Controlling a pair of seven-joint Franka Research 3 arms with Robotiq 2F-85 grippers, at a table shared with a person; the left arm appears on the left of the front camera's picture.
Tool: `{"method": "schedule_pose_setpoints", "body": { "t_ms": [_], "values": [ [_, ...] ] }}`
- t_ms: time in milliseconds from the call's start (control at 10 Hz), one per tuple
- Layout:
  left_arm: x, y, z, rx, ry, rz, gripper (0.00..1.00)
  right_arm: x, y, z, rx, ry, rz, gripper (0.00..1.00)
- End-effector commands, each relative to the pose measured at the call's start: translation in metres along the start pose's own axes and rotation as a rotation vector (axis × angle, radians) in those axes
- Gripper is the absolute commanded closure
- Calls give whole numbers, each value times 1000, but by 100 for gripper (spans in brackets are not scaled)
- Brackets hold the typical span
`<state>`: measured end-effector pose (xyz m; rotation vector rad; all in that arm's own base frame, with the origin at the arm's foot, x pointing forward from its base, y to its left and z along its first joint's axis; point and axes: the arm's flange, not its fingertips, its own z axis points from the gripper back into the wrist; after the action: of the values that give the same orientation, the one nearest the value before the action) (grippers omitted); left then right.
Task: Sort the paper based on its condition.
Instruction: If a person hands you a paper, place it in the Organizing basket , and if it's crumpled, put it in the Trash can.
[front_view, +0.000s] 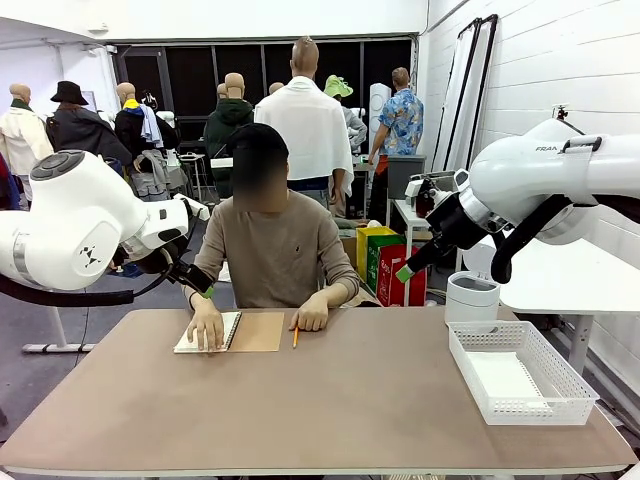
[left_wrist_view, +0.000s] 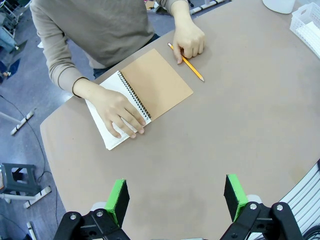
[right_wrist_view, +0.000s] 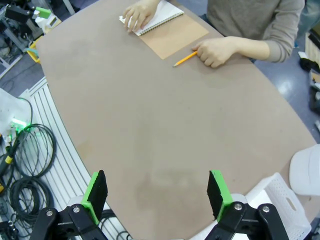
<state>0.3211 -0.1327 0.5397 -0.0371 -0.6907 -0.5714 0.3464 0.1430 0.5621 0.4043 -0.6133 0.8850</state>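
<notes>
nearby: notebook (front_view: 258, 332), pencil (front_view: 295, 336), basket (front_view: 468, 372), perhaps paper (front_view: 505, 378)

From my side, the notebook (front_view: 240, 331) lies open on the far part of the table (front_view: 330, 400), left of centre, straight in front of the person seated at the far edge. One hand (front_view: 206, 328) lies on its left page, and the other hand (front_view: 312, 315) rests at the far end of the pencil (front_view: 295, 336), just beside the notebook's right edge. At the right end sits the basket (front_view: 540, 410) with paper (front_view: 505, 378) flat in it and a round container (front_view: 471, 297) just behind it, while my left gripper (left_wrist_view: 175, 200) hangs over the near left and my right gripper (right_wrist_view: 157, 192) over the near right.
</notes>
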Motion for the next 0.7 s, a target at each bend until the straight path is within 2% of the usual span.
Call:
{"method": "schedule_pose_setpoints", "body": {
  "t_ms": [0,600],
  "values": [
    [-1,1,0,-2,0,3,0,0,0,0,1,0,-2,0],
    [-1,1,0,-2,0,3,0,0,0,0,1,0,-2,0]
  ]
}}
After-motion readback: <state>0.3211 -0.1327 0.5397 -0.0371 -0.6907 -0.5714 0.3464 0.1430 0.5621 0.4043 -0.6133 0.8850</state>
